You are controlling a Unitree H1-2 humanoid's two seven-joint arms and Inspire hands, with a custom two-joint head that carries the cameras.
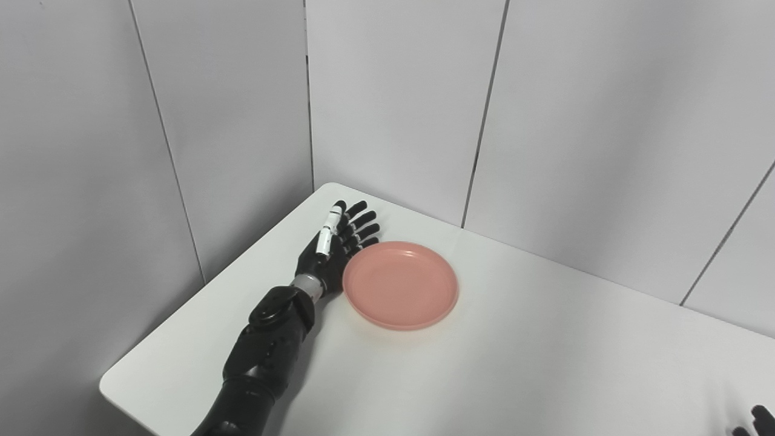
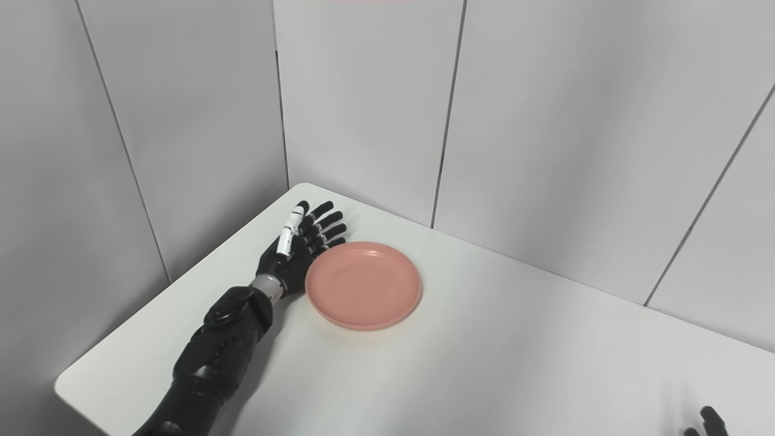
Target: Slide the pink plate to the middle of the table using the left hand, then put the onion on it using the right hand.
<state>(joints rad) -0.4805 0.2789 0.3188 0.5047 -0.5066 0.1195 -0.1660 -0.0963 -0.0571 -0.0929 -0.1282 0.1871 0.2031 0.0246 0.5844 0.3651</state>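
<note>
- The plate (image 1: pixel 400 284) lies on the surface (image 1: pixel 545 363), toward its far left corner
- The left hand (image 1: pixel 336 245) lies just left of the plate, against its rim
- The right hand (image 1: pixel 754 421) sits well right of the plate, at the near edge

The light is soft and even, bright without harshness, and seems to come from overhead. The white table (image 1: pixel 545 339) shows no glare, only a faint shadow hugging the pink plate (image 1: pixel 400 284) from 3 to 6 o'clock and a dim one beside the black arm. Both views are sharp across the middle; the panel seams lean outward toward the edges.
</note>
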